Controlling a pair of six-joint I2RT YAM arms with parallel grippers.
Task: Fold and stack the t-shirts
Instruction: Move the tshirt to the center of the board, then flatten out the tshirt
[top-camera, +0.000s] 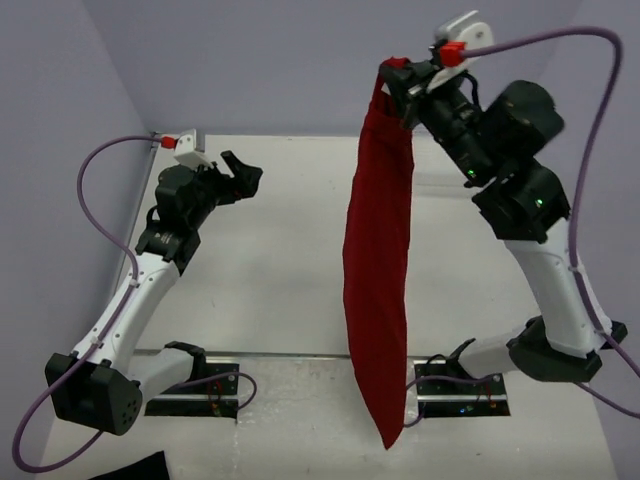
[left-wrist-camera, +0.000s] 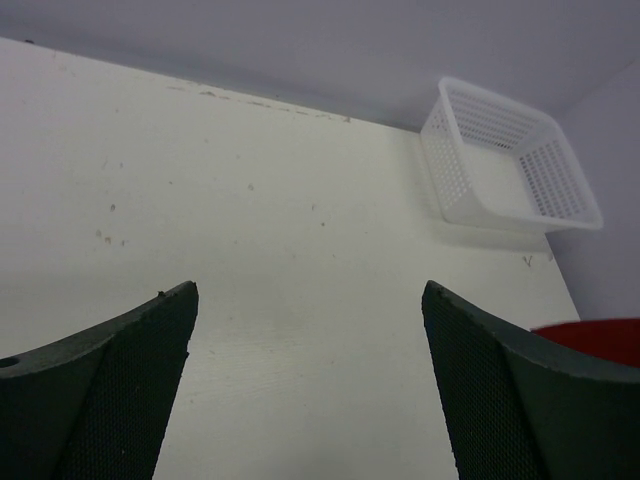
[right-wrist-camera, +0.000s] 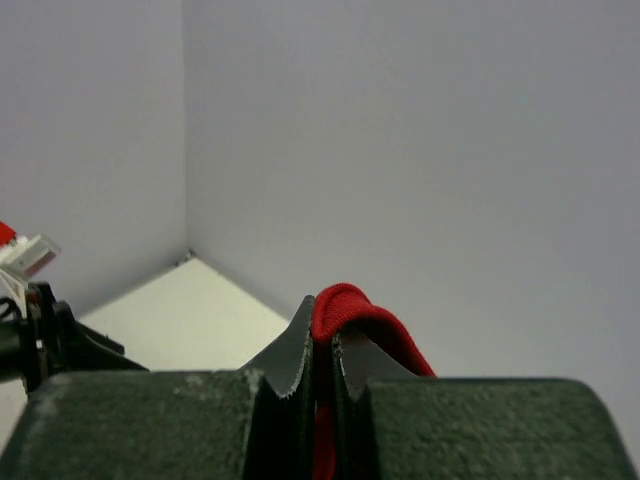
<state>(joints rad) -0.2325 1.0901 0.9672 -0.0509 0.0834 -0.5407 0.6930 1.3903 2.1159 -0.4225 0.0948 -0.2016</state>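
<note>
Top external view: right gripper (top-camera: 393, 78) raised high over far-right side of table (top-camera: 270, 270), jaws pinched shut on one edge of the dark red t-shirt (top-camera: 378, 270). Right wrist cam confirms: a rolled hem or band of red cloth is caught btwn the fingertips, no gap. T-shirt hangs full length as a narrow bunched column, lower tip down by the near edge btwn the two bases; cannot tell if the tip touches anything. Left gripper (top-camera: 243, 176) at far left, well apart from cloth, jaws wide, nothing in them. Left wrist cam shows bare table, white mesh basket (left-wrist-camera: 500, 165) in far corner, sliver of red at frame edge. Judgement: shirt not yet spread, folding not begun. Risks: (1) single-point hold on a thin edge, so cloth could slip out if the arm swings fast; (2) lowering as is prob. gives a crumpled heap, since fabric is bunched; (3) left gripper going for a free corner may grab two layers or miss; (4) lower tip could drape off the near edge or snag base cabling.
</note>
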